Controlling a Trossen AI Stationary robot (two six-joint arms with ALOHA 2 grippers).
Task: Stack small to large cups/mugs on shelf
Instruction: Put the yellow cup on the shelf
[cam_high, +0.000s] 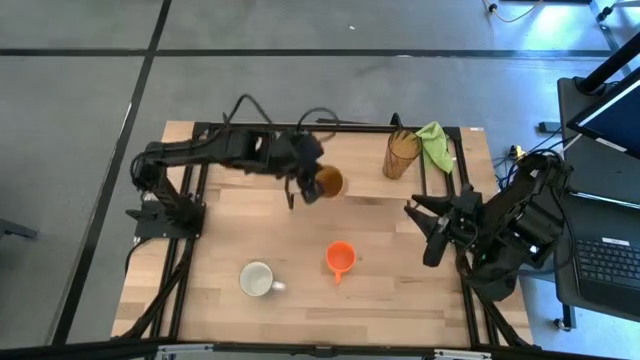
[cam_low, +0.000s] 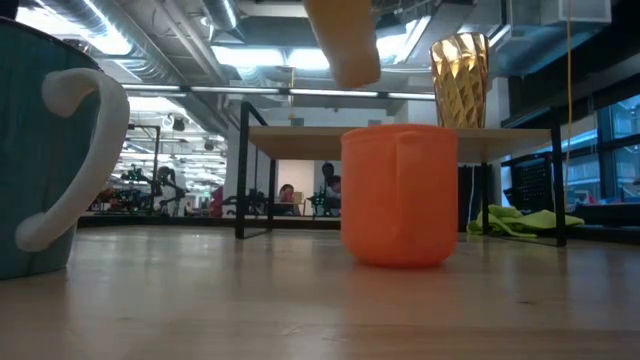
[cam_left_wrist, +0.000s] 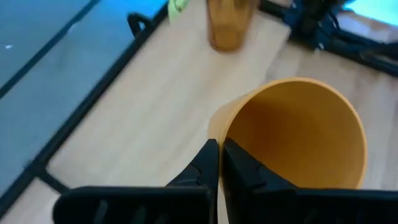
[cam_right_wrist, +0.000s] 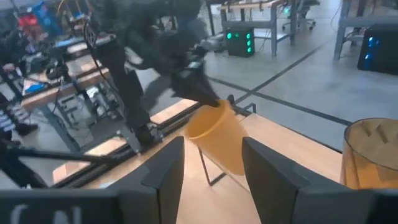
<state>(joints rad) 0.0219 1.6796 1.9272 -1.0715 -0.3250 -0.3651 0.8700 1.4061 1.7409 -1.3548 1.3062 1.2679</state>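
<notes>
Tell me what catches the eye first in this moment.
The left gripper holds a tan mug tilted in the air, pinched by its rim, over the shelf. An amber tumbler already stands at the shelf's right end, while the orange cup and white mug wait on the table.

The counter (cam_high: 380, 300) is pale wood with visible plank seams and a smooth, faintly shiny finish. The shelf (cam_low: 300, 140) has a light wood board on thin black metal legs. The tumbler (cam_low: 459, 80) looks like amber see-through plastic, faceted and glossy. The orange cup (cam_low: 399, 195) is opaque, smooth and matt, like plastic. The tan mug (cam_left_wrist: 298, 137) is smooth and matt inside. The white mug (cam_high: 258, 279) looks glazed. The green cloth (cam_high: 436, 146) is soft and crumpled. The left pincer (cam_left_wrist: 219, 163) is matt black.
</notes>
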